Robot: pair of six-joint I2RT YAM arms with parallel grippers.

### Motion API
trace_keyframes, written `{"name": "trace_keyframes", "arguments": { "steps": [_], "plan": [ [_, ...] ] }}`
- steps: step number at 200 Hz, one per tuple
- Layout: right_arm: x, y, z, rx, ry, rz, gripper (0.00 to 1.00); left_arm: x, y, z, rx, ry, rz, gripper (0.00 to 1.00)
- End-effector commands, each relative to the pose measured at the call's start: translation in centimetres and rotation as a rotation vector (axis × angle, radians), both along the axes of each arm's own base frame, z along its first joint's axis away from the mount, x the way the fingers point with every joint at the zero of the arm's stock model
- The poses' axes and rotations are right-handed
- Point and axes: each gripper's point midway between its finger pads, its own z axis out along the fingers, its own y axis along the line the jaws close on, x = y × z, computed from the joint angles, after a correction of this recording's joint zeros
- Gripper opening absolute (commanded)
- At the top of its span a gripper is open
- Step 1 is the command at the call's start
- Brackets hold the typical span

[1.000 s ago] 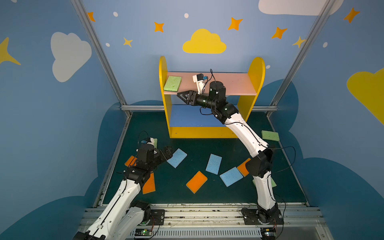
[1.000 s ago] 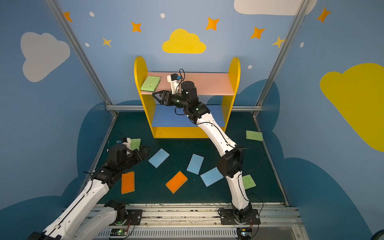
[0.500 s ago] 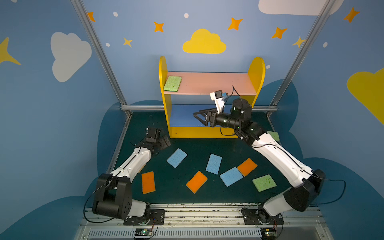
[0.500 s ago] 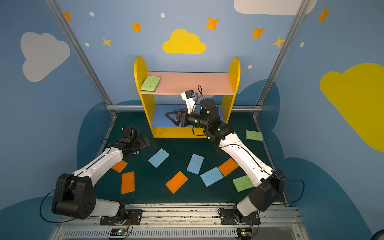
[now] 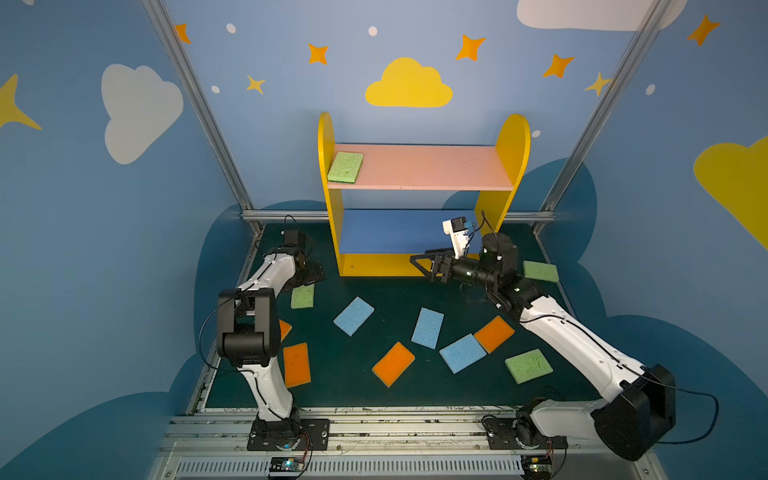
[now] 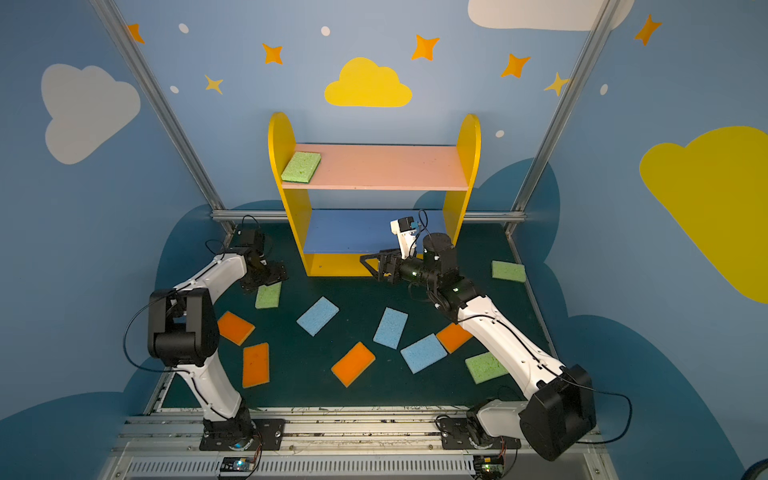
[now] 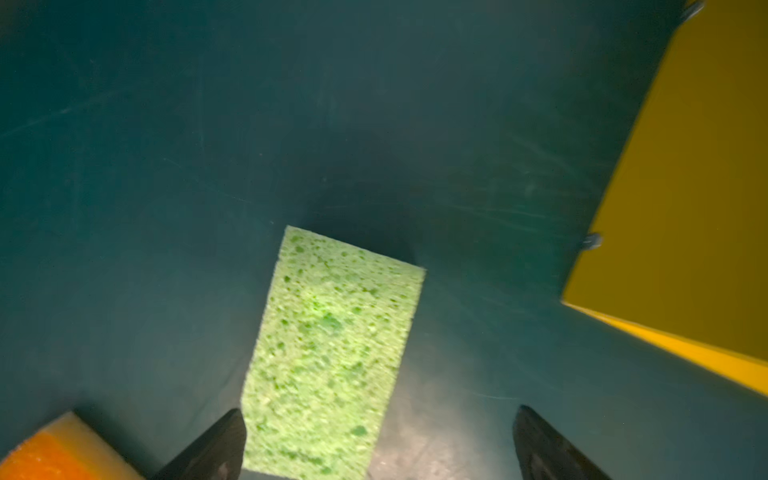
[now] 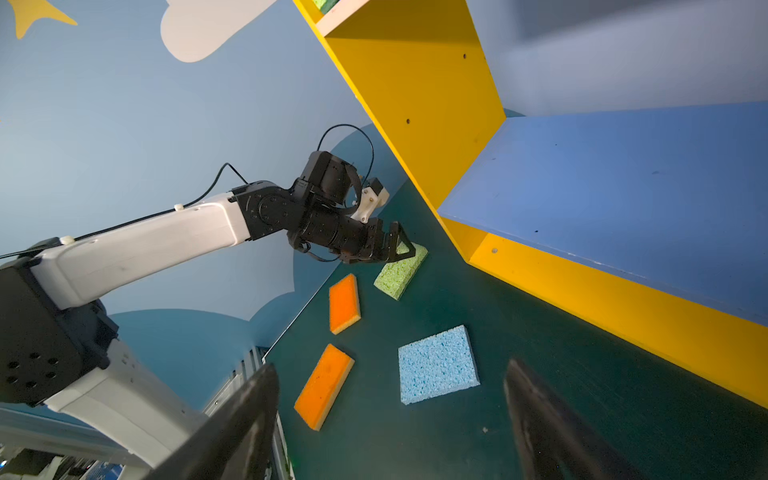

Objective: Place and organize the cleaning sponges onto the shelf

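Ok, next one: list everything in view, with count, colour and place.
green sponges: four, light green; one on the pink board's left end, three on the mat
blue sponges: three, light blue; mid-mat
orange sponges: four, orange over yellow; on the mat, two by the left arm
shelf: one, yellow sides and base, pink and blue boards; mat's back edge
mat: one, dark green; tabletop
walls: three, blue, clouds and stars; surrounding
left gripper: black, open; over a green sponge
right gripper: black, open, empty; before the shelf's base
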Motion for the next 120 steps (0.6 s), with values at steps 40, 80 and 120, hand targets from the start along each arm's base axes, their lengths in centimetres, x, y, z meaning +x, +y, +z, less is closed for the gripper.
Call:
{"name": "trace_keyframes", "arguments": {
  "steps": [40, 80, 120],
  "plan": [
    [1.3, 0.5, 0.4, 0.059, 0.003, 0.01, 0.83, -2.2, 2.3, -2.5, -0.049, 0.122, 0.01, 0.86],
    [1.7, 0.9, -0.4, 0.059, 0.029, 0.019, 0.83, -2.4, 3.2, -3.1, -0.106, 0.09, 0.016, 0.68],
    [2.0, 1.2, -1.1, 0.054, 0.05, 0.023, 0.83, -2.1, 3.0, -3.6, -0.178, 0.062, 0.016, 0.55]
  ]
}}
